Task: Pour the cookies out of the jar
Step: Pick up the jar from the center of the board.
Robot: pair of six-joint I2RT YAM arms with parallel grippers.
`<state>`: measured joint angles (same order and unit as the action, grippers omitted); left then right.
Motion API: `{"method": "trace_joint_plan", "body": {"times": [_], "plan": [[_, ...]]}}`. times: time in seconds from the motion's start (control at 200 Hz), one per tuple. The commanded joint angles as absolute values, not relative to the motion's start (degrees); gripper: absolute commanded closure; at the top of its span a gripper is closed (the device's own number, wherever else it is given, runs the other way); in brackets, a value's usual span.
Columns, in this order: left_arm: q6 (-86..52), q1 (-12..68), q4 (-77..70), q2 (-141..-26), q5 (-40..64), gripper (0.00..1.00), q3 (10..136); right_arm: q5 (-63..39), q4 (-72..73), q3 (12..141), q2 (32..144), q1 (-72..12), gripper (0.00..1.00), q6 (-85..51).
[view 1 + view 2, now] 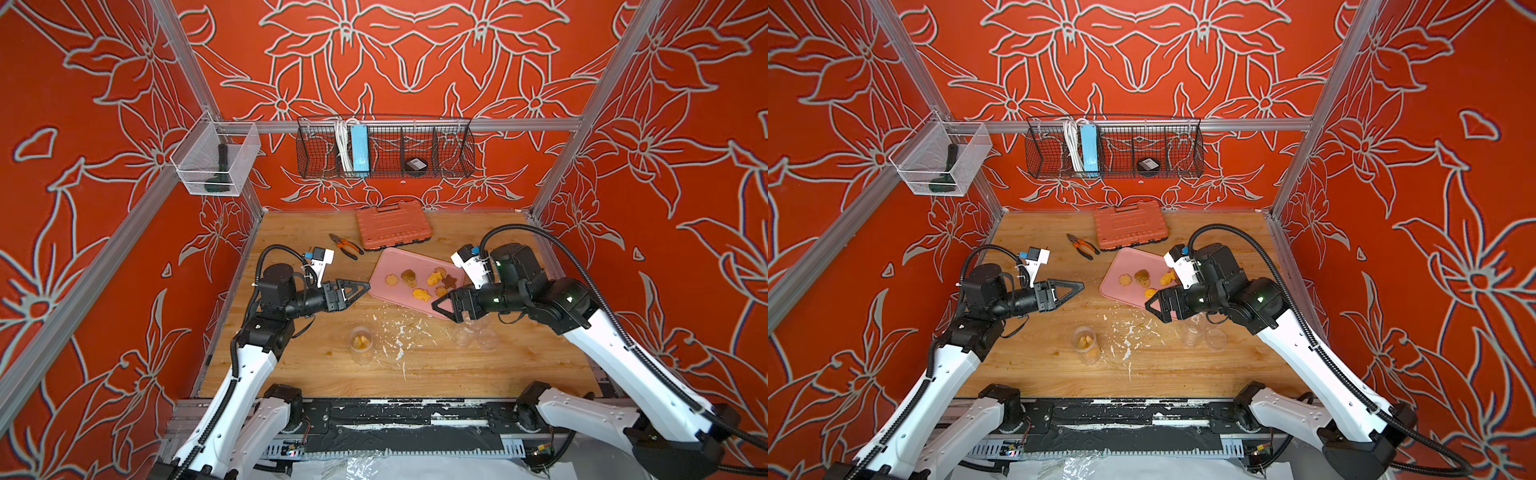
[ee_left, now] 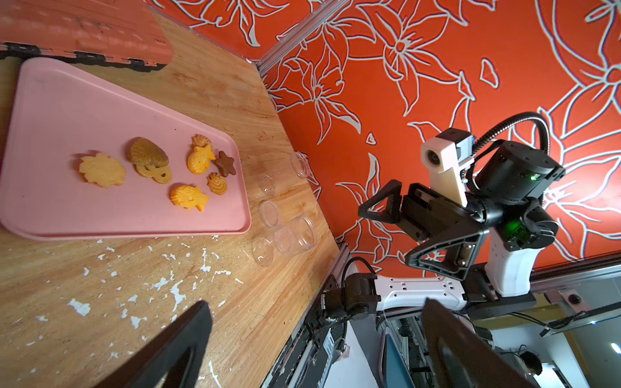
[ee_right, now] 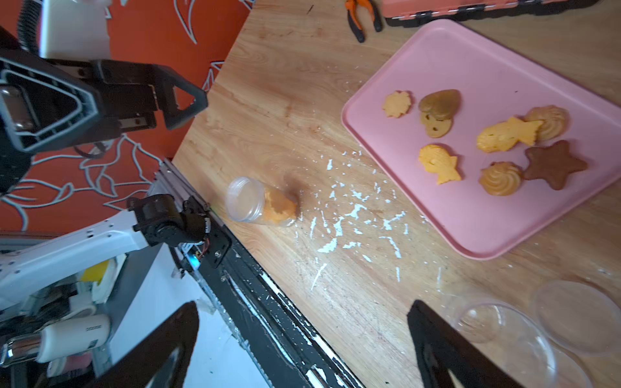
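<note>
The left white-and-black robot arm is bending at its elbow and holding its black triangular-fingered left gripper roughly level, just off the left edge of the flat pink plastic tray. Its tips are pointing toward the tray and its fingers are standing wide apart with nothing between them. The right white-and-black robot arm is angling in from the tray's other side, its black right gripper hovering over the tray's near right corner, likewise spread and gripping nothing.
</note>
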<state>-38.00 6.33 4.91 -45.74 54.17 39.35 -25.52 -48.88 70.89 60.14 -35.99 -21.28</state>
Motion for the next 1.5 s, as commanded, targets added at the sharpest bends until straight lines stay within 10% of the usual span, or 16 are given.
{"method": "trace_joint_plan", "body": {"times": [0.0,0.721,1.496], "plan": [[-38.9,6.0,3.9,-42.7,50.0,0.02,38.4,-32.3,-45.1,69.6,59.4,-36.0,0.01,-23.2],[-31.0,6.0,29.2,-39.2,14.7,0.02,43.5,-35.5,-38.8,63.5,62.3,-38.7,0.01,-26.7],[-29.4,6.0,31.9,-37.5,9.9,0.02,43.0,-24.7,-43.3,75.8,81.4,-55.1,0.01,-23.0]]}}
